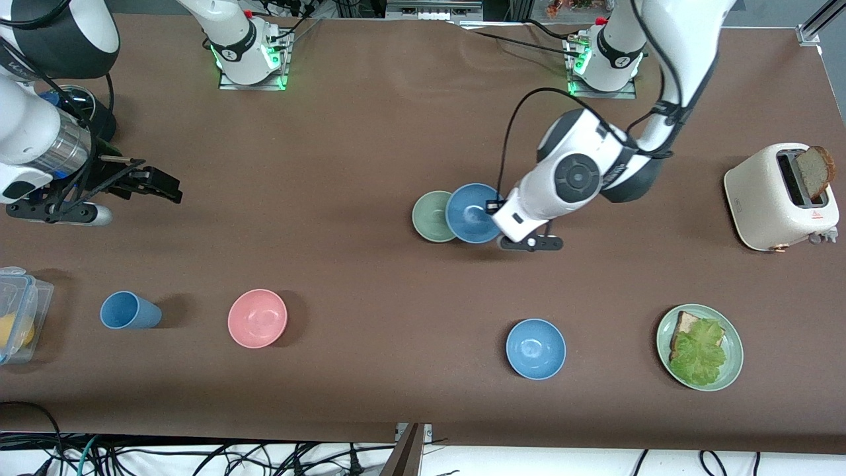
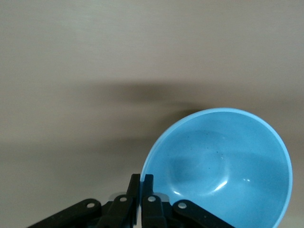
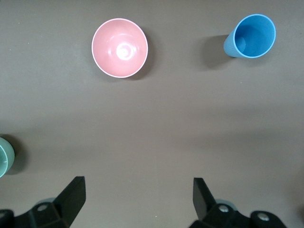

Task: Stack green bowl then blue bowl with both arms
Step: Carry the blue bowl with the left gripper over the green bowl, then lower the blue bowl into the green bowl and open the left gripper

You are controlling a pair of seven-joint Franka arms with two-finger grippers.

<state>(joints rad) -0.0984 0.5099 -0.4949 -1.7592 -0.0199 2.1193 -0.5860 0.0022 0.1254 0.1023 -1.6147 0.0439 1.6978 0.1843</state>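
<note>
The green bowl (image 1: 428, 215) sits upright near the middle of the table. My left gripper (image 1: 494, 206) is shut on the rim of a blue bowl (image 1: 472, 213), which covers the green bowl's edge on the side toward the left arm's end. In the left wrist view the fingers (image 2: 136, 190) pinch the rim of the tilted blue bowl (image 2: 223, 166). A second blue bowl (image 1: 535, 348) rests nearer the front camera. My right gripper (image 1: 162, 185) is open and empty and waits over the right arm's end of the table. It shows wide open in its wrist view (image 3: 138, 187), with the green bowl (image 3: 4, 156) at the edge.
A pink bowl (image 1: 257, 318) and a tall blue cup (image 1: 129, 310) stand nearer the front camera, toward the right arm's end. A clear box (image 1: 16, 311) sits at that end. A toaster (image 1: 767, 198) and a green plate (image 1: 735, 340) with bread and lettuce are at the left arm's end.
</note>
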